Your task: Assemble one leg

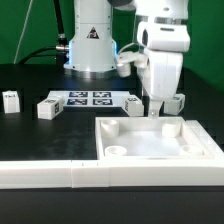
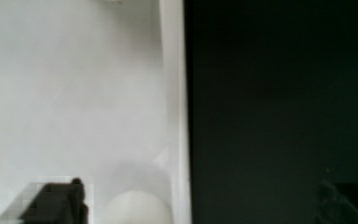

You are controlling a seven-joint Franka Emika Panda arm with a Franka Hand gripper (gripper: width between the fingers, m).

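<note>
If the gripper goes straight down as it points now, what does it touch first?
Probably the gripper meets the back edge of the large white panel first: the wrist view shows one finger over the panel, the other over the black table. Depth is unclear.

Tons of open surface (image 1: pixel 40 135) toward the exterior view's left, but the fingers (image 1: pixel 153 106) are hemmed in by one leg (image 1: pixel 133 104), another leg (image 1: pixel 176 102) and the white panel (image 1: pixel 160 145) underneath.

So the marker board (image 1: pixel 90 98) is lying toward the back of the tabletop (image 1: pixel 40 140). On the exterior view's left, one leg (image 1: pixel 47 108) is sitting just beside it, and a second leg (image 1: pixel 10 100) is sitting further out. A third leg (image 1: pixel 133 104) and a fourth leg (image 1: pixel 176 102) are sitting on its right. The square panel (image 1: pixel 160 141) is lying in front of those two, and the long bar (image 1: pixel 60 176) is running along the very front.
</note>
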